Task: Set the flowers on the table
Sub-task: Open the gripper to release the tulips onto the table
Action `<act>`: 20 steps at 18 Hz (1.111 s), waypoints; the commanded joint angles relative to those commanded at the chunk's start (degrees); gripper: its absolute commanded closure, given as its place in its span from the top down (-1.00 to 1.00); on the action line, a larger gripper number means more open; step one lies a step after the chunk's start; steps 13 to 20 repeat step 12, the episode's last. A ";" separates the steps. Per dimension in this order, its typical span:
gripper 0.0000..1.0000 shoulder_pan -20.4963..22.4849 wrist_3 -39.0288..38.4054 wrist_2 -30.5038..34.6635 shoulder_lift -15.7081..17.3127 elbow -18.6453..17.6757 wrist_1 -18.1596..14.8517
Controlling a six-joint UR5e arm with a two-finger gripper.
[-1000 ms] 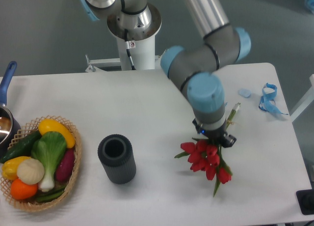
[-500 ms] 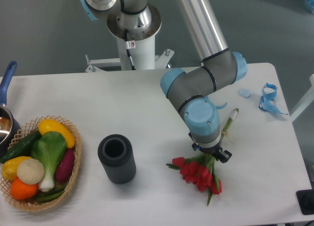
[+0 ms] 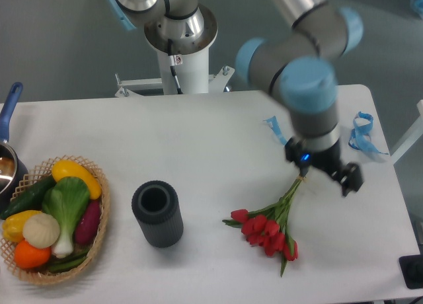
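I am working over the table (image 3: 198,139), one large white top, and half a second ago I was low over the flowers (image 3: 268,226); now my arm is lifting away and my gripper (image 3: 322,170) is standing above and to the right of the stem ends. The bunch is not moving from where it was then, so I am judging that it is released and the task is nearly finished. My two fingers are standing apart, with one dark fingertip (image 3: 350,180) clear of the stems, and they are gripping nothing. The flowers are lying flat on the table, to the right of the one dark cylinder vase (image 3: 157,213) and well apart from it. Far to the left of the vase one wicker basket (image 3: 99,231) of vegetables is sitting. In the bunch I am counting about ten red heads, but some are overlapping, so I cannot be sure.
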 joint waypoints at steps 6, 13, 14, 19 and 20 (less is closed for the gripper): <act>1.00 14.50 21.52 -10.21 6.95 -2.11 -11.44; 1.00 19.26 30.51 -11.27 8.28 -2.20 -15.31; 1.00 19.26 30.51 -11.27 8.28 -2.20 -15.31; 1.00 19.26 30.51 -11.27 8.28 -2.20 -15.31; 1.00 19.26 30.51 -11.27 8.28 -2.20 -15.31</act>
